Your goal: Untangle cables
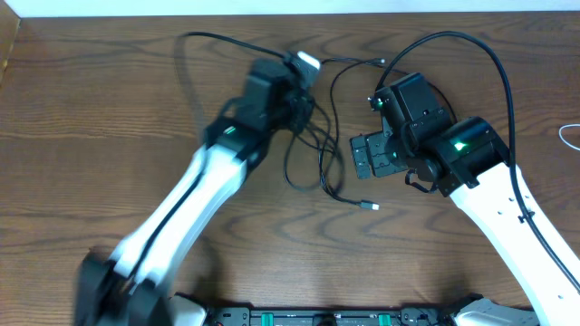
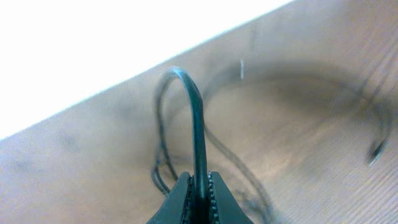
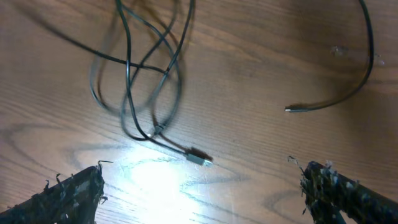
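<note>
the left gripper (image 2: 199,185) is pinched shut on one strand of the black cables (image 1: 313,149), which arches up out of its jaws in a loop. the tangle lies on the wooden table (image 1: 91,109), toward 12 o'clock from its middle. the right gripper (image 3: 202,177) hangs spread wide, holding nothing, at the tangle's 3 o'clock, with a small plug (image 3: 199,157) just ahead of it. a white cable (image 1: 571,136) lies well apart at the table's 3 o'clock edge.

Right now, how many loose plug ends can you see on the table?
2. One plug end lies mid-table, towards the near side; the second plug end lies close to the far edge. The left arm may hide others.
</note>
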### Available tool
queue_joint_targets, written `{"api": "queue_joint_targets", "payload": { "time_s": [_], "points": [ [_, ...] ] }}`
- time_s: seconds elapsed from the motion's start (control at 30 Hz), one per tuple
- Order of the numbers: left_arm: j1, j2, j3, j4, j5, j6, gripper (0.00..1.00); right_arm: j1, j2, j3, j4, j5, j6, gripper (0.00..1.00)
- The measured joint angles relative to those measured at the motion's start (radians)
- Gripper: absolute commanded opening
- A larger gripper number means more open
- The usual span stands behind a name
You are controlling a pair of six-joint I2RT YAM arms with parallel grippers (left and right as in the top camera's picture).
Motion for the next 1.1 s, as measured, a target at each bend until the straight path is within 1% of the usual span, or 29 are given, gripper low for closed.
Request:
{"api": "queue_joint_targets", "payload": {
  "time_s": [0.1, 0.23, 0.37, 0.47, 0.63, 0.8, 0.97, 1.1],
  "points": [
    [0.0, -0.203, 0.003, 0.013, 0.0, 0.024, 0.07, 0.0, 0.0, -0.014, 0.021, 0.0, 0.0, 0.99],
    [0.0, -0.404, 0.004, 0.031, 0.0, 0.035, 0.07, 0.0, 0.0, -0.059, 0.042, 0.0, 0.0, 0.99],
    [0.0, -0.549, 0.005, 0.05, 0.008, 0.042, 0.07, 0.0, 0.0, -0.116, 0.07, -0.005, 0.003, 0.99],
    [0.0, -0.615, 0.005, 0.056, 0.048, 0.049, 0.07, 0.0, 0.0, -0.162, 0.121, -0.039, 0.003, 0.99],
    [0.0, -0.649, 0.005, 0.072, 0.132, 0.048, 0.07, 0.002, 0.0, -0.225, 0.23, -0.155, 0.003, 0.99],
    [0.0, -0.621, 0.005, 0.07, 0.159, 0.037, 0.07, 0.05, 0.0, -0.276, 0.353, -0.255, -0.019, 0.99],
    [0.0, -0.593, 0.005, 0.063, 0.166, 0.029, 0.07, 0.141, 0.0, -0.309, 0.377, -0.277, -0.124, 0.99],
    [0.0, -0.584, 0.005, 0.048, 0.166, 0.029, 0.07, 0.191, 0.0, -0.352, 0.38, -0.22, -0.166, 0.99]
  ]
}}
